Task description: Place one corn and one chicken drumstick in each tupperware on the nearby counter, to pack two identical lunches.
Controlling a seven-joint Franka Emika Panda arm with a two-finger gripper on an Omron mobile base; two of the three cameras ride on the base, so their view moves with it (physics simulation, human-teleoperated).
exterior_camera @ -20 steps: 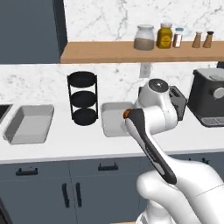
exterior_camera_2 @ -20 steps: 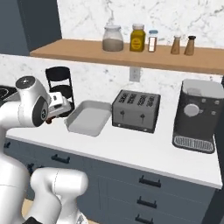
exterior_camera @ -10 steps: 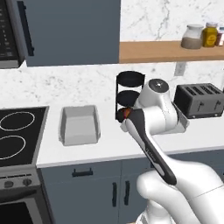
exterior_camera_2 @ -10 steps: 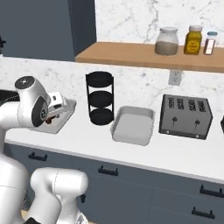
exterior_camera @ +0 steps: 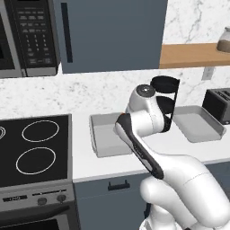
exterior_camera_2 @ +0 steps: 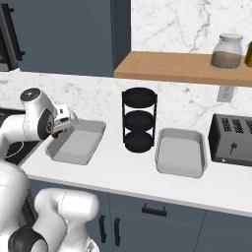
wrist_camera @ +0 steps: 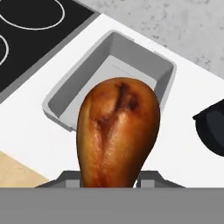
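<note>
Hand view: jaws pinch chicken drumstick [wrist_camera: 117, 133] above tupperware [wrist_camera: 144, 57]; base views hide it.

The drumstick [wrist_camera: 117, 133] has a glossy, wet-looking orange-brown skin with darker browned streaks, while the two tubs [wrist_camera: 111, 78] [exterior_camera_2: 180, 151] look like smooth, matt light-grey plastic. The bench [exterior_camera_2: 113, 172] is a plain matt white, the wall [exterior_camera_2: 172, 24] behind it polished veined marble, and the shelf [exterior_camera_2: 167, 68] warm bare wood with a glass jar [exterior_camera_2: 227, 50] on it. The stovetop [exterior_camera: 33, 150] is smooth glossy black, the round tiered rack [exterior_camera_2: 139, 120] matt black, the toaster [exterior_camera_2: 233, 139] dark and dull, and the arm [exterior_camera: 148, 134] glossy white plastic.
</note>
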